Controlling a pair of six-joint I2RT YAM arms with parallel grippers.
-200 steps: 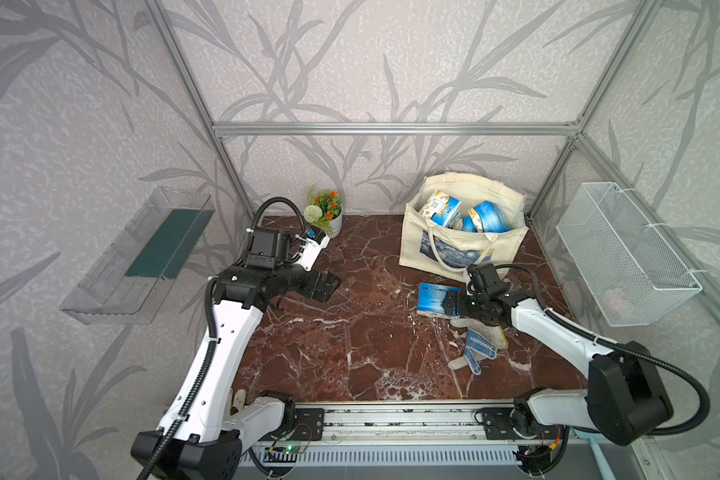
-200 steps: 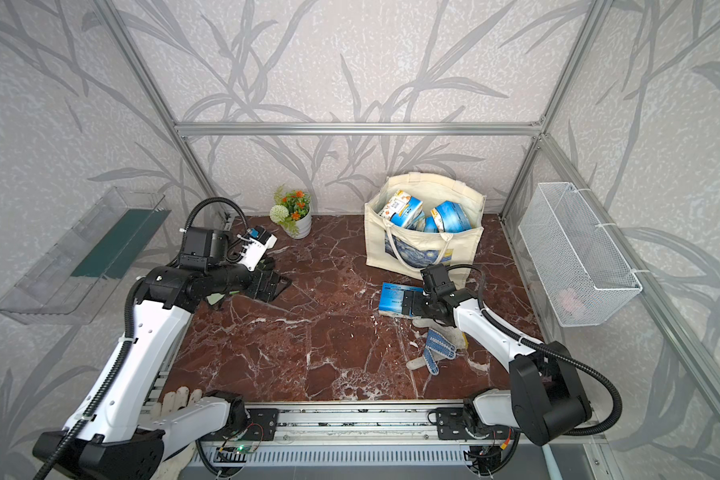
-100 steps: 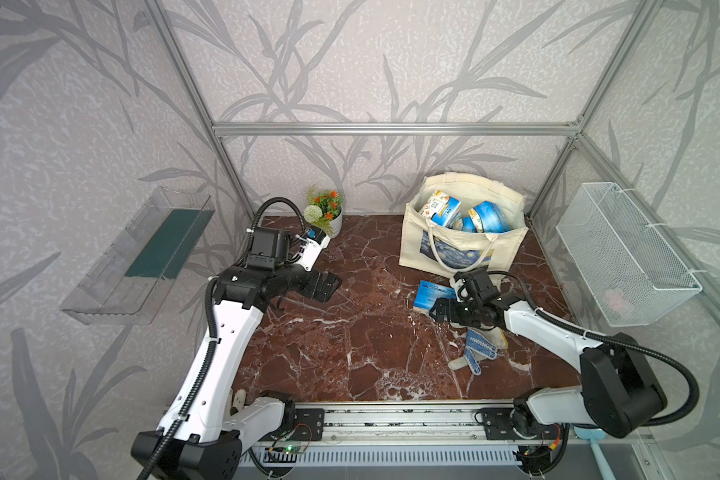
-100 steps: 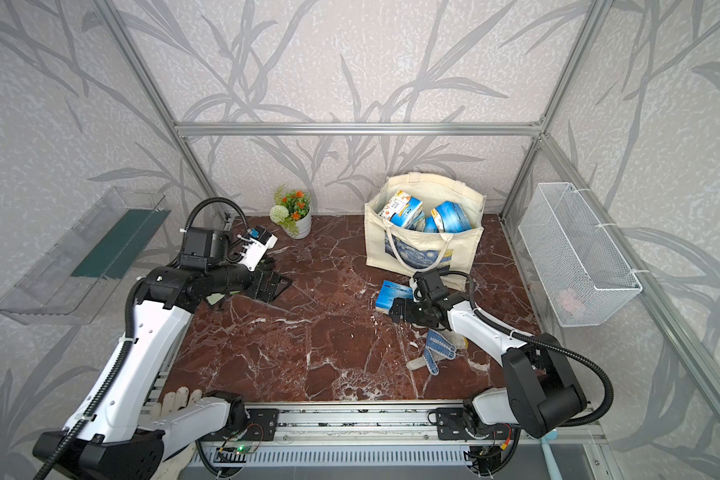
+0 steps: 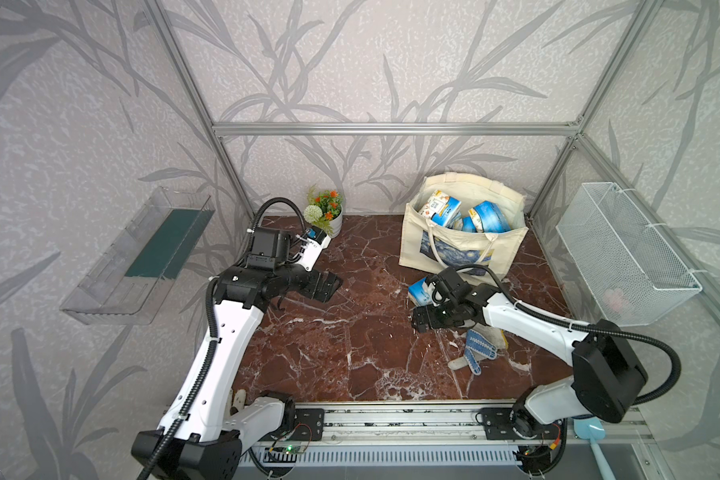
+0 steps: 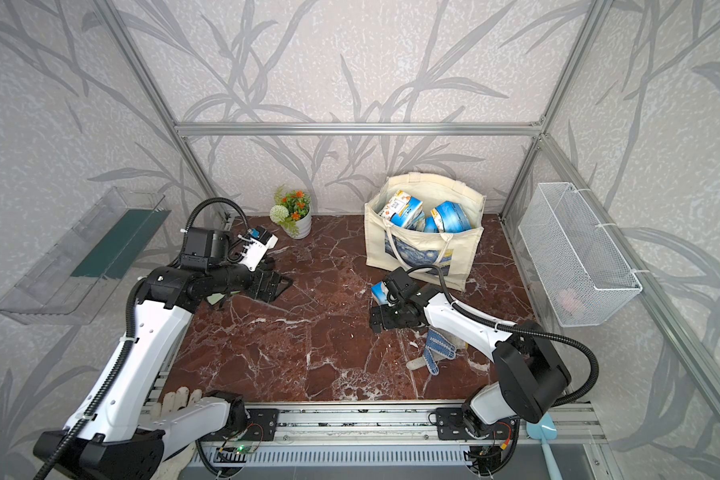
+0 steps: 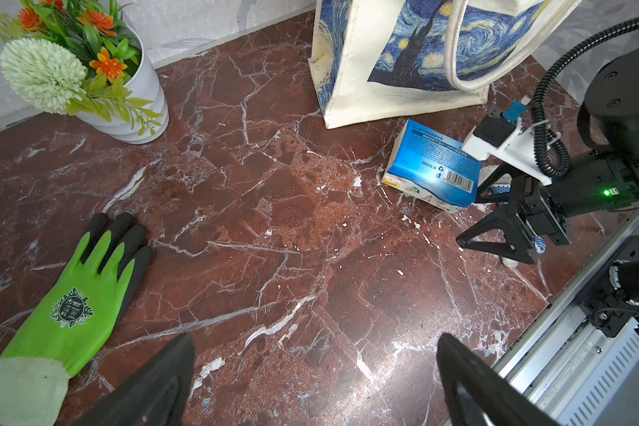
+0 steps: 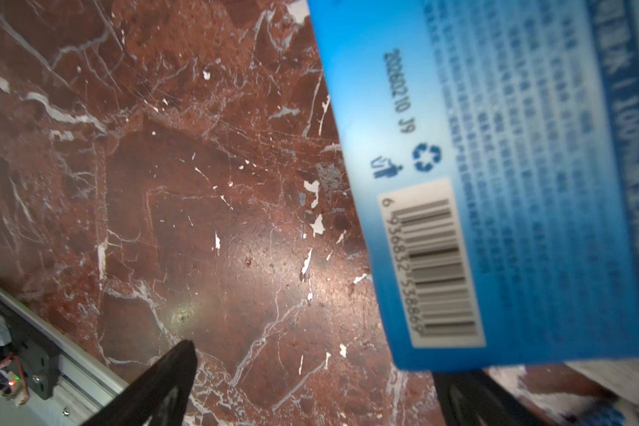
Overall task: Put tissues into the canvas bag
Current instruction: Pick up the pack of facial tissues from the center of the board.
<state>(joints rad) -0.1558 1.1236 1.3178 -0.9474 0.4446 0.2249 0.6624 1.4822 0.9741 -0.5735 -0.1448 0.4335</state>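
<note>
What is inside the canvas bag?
At least three blue-and-white tissue packs show in the open top of the canvas bag. Anything beneath them is hidden by the packs and the fabric walls.
</note>
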